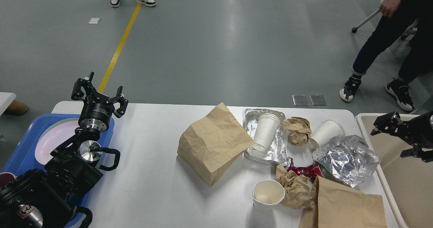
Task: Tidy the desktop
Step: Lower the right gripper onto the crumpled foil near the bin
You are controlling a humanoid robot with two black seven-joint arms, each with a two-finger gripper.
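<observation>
The left arm's fingers [99, 91] stood spread wide and empty, raised above the far left corner of the tabletop [149, 160], where the blue tray [20, 143] meets its edge. The right arm's fingers [394, 136] were likewise parted and held nothing, hovering over the beige bin [402, 184] just off the tabletop's right end.

The white tabletop stretched between the two sets of fingers, its clutter gathered toward the right half, well apart from the left fingers and nearer the right ones. A large brown paper bag [213, 143] lay near the middle. Beside it sat a foil tray [277, 146] with stacked white paper cups [265, 131] lying on their side in it. Further right were a crumpled brown paper wad [297, 130], another tipped white cup [326, 133], and a crumpled sheet of foil [345, 158]. Toward the near edge an upright cup [268, 195] stood touching a second brown paper wad [296, 185], with a red wrapper [306, 170] behind it and a flat brown bag [345, 207] at the near right corner. A pale pink plate [55, 136] rested in the blue tray.
</observation>
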